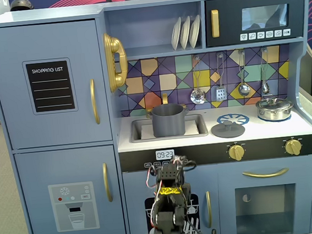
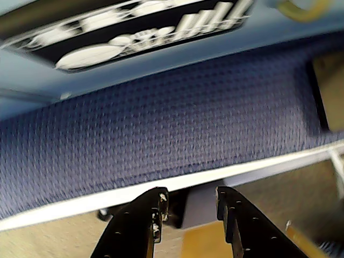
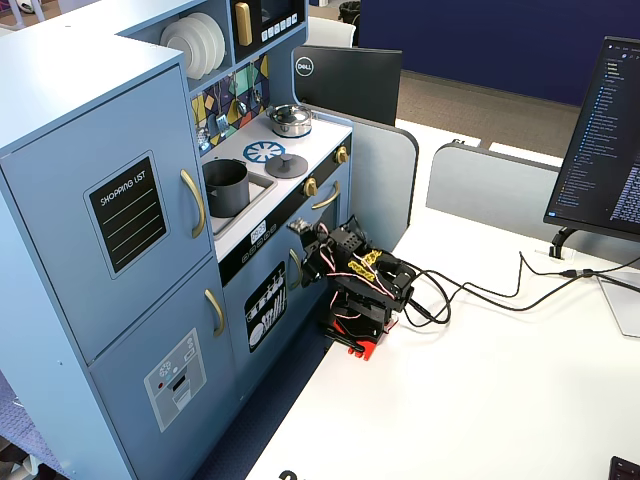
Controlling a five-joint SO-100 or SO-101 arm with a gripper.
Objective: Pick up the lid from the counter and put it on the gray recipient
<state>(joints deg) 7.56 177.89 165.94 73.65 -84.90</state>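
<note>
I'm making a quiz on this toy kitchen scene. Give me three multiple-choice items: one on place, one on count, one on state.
1. Where is the flat round dark-gray lid?
A. on the counter beside the blue-and-white burner mark
B. on the pot
C. in the sink

2. How many white plates stand on the shelf?
A. one
B. three
C. five

3. The matte dark-gray cylindrical pot is:
A. covered
B. tipped over
C. open-topped

Answers: A, it lies on the counter; B, three stand there; C, its rim is bare. The gripper holds nothing.

Lid (image 1: 227,129) and pot (image 1: 168,120): matte dark gray. Kitchen (image 1: 50,105): pale blue, gold handles. Backsplash (image 1: 158,83): multicolour geometric tiles.
</note>
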